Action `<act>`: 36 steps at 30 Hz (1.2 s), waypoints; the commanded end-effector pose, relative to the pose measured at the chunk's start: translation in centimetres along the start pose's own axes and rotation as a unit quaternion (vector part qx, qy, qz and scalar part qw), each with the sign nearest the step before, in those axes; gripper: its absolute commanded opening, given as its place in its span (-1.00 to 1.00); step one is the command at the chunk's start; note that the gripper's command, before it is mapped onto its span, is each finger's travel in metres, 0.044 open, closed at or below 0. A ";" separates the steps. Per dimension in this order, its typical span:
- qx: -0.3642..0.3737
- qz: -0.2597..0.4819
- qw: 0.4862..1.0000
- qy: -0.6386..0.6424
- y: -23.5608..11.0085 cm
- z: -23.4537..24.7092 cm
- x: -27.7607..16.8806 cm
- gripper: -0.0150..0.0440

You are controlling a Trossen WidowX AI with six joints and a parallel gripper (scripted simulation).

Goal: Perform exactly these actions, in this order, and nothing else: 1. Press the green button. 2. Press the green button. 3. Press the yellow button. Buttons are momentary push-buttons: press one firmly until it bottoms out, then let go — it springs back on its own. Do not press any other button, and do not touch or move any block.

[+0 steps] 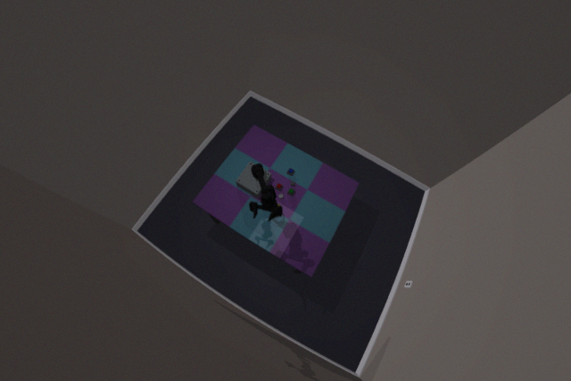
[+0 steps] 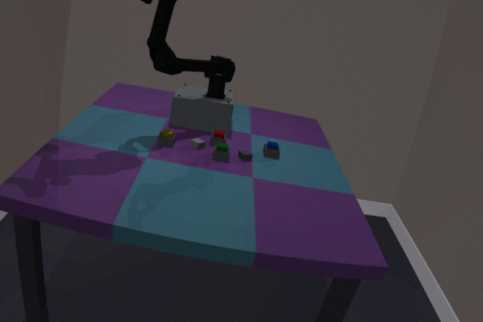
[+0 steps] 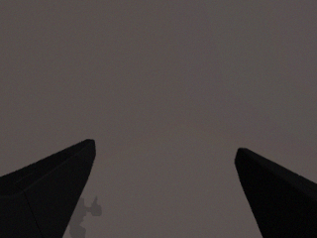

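The green button (image 2: 222, 147) (image 1: 291, 192) sits on its grey housing near the table's middle. The yellow button (image 2: 167, 133) stands to its left, in front of the arm's base (image 2: 201, 114). My gripper (image 3: 166, 151) is open and empty. In the wrist view its two dark fingers frame only a bare grey wall. In the exterior view the arm rises high above the table and runs out of the top edge, so the gripper is far above the buttons.
A red button (image 2: 219, 133) (image 1: 279, 186) stands just behind the green one and a blue button (image 2: 272, 145) (image 1: 290, 171) to its right. A white block (image 2: 198, 142) and a grey block (image 2: 244, 154) lie among them on the checkered table (image 2: 312, 225).
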State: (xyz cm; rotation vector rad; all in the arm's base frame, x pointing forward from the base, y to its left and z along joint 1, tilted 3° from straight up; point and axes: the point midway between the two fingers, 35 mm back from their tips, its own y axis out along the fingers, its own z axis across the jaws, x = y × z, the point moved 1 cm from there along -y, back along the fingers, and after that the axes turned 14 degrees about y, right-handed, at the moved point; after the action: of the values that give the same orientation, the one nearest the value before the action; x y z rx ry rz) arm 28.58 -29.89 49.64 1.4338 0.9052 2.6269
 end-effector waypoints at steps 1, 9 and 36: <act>-0.001 -0.007 1.000 -0.003 0.1 -0.2 0.6 0.86; -0.033 -0.178 0.979 -0.098 -1.0 -4.5 13.4 0.86; -0.289 -0.676 0.531 -0.422 -32.8 -2.4 41.1 0.86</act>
State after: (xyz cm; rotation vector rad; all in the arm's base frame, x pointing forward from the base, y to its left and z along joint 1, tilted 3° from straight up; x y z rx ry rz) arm -5.17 1.92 65.13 0.9412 0.5373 0.8743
